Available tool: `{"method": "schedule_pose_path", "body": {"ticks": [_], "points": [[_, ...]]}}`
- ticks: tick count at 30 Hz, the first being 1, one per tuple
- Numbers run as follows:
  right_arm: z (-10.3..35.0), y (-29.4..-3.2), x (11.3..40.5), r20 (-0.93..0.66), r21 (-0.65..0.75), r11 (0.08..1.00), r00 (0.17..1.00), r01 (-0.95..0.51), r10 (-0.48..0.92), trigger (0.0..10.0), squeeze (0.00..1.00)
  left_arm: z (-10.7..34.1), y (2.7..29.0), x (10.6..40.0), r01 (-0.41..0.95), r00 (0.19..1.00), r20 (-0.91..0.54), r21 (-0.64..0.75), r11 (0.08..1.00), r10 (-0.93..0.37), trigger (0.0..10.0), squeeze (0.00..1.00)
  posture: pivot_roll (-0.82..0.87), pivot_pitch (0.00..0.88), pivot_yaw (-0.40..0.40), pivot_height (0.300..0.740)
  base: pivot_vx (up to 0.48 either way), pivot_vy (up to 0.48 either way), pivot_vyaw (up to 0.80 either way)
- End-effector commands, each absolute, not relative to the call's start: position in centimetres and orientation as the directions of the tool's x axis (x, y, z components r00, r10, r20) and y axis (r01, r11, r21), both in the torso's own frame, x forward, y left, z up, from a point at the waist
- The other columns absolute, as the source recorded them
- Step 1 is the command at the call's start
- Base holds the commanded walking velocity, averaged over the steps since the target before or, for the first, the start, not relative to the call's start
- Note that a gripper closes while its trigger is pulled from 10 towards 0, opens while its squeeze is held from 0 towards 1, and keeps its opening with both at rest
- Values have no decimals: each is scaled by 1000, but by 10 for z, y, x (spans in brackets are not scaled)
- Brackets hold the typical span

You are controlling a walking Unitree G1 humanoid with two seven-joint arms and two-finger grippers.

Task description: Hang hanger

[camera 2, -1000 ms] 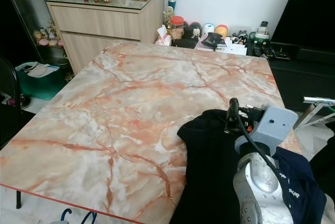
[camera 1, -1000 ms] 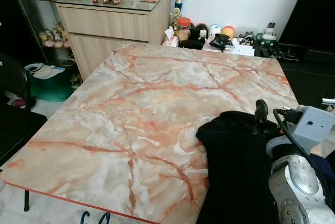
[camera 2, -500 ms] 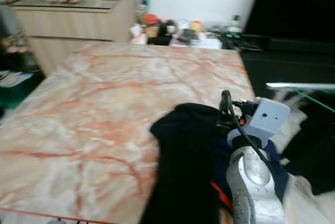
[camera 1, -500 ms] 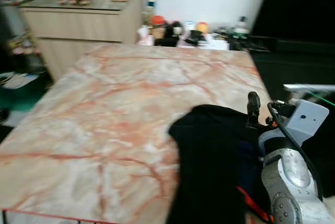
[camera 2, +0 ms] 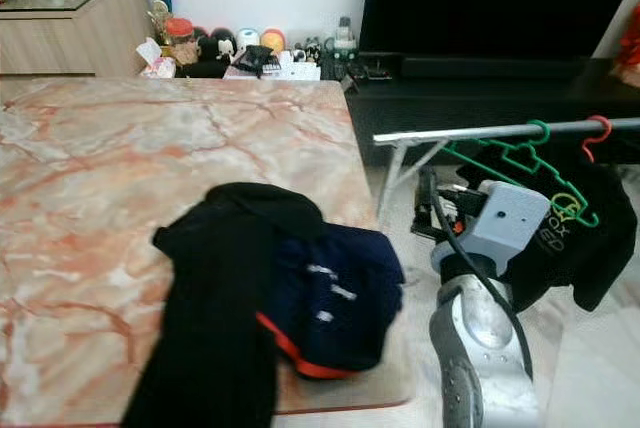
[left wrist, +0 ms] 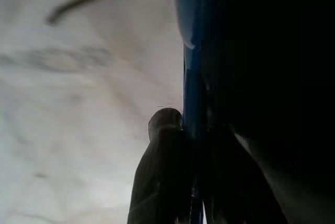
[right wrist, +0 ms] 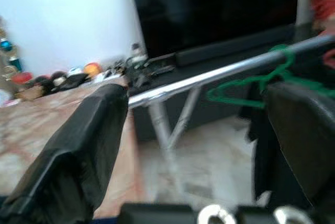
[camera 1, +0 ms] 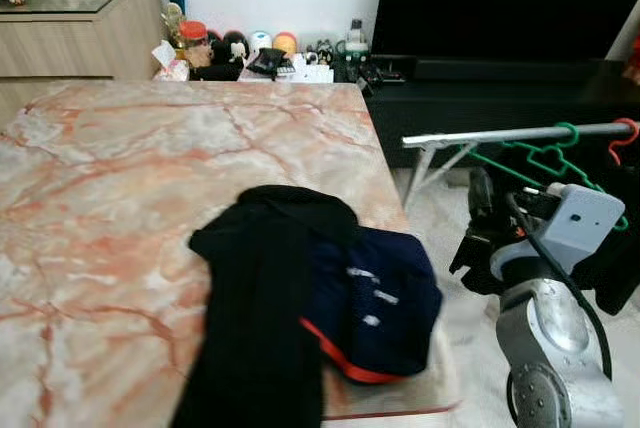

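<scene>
- Beside the marble-patterned table [camera 1: 150, 148], off its right edge, stood a silver clothes rail [camera 2: 470, 132] on a slanted leg over the pale floor [camera 2: 590, 348].
- On that rail hung a green hanger [camera 2: 515, 160], its hook over the bar and its frame bare, with a red hanger hook [camera 2: 598, 128] just beside it toward the rail's far end.
- Below the rail, under the hangers, hung a black T-shirt [camera 2: 575, 238] with a pale print.
- Short of the rail, between it and the table's edge, the right gripper [right wrist: 193, 145] was raised; its jaws stood spread apart with nothing between them, and the rail and green hanger showed through the gap in the right wrist view.
- On the table near the edge facing the rail lay a black garment [camera 1: 260, 308], draped over a navy garment [camera 1: 385, 298] with a red hem.
- The left gripper [left wrist: 188, 171] hung in shadow against something blue over the pale floor; whether its jaws were parted or closed could not be told.
- At the table's far end, small jars and clutter [camera 1: 240, 53] lined the wall, beside a wooden cabinet [camera 1: 70, 28].
</scene>
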State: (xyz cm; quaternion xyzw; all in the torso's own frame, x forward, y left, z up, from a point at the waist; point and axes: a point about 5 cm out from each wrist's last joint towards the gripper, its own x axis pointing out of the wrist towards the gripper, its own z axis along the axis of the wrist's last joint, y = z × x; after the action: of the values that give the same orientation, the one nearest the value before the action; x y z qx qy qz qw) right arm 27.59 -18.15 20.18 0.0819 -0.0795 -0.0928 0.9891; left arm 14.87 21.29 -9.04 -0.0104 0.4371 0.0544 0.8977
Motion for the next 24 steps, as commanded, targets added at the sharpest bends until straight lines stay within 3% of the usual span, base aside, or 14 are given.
{"method": "schedule_pose_path", "body": {"ticks": [1,21,24], "points": [[203,-177,277,152,174,973,973,149,-176,10000,0,-90,221,146,-100,601,-792,55,993,104,10000,0,-3,52,-22,740,0,-480,0],[201,-180,281,152,144,979,974,145,-167,10000,0,-94,224,137,-109,566,-817,59,992,111,10000,0,-7,53,-20,740,0,-480,0],[181,-187,284,88,142,977,981,157,-170,10000,0,-94,224,136,-108,561,-820,59,992,110,10000,0,-12,53,-18,740,0,-480,0]]}}
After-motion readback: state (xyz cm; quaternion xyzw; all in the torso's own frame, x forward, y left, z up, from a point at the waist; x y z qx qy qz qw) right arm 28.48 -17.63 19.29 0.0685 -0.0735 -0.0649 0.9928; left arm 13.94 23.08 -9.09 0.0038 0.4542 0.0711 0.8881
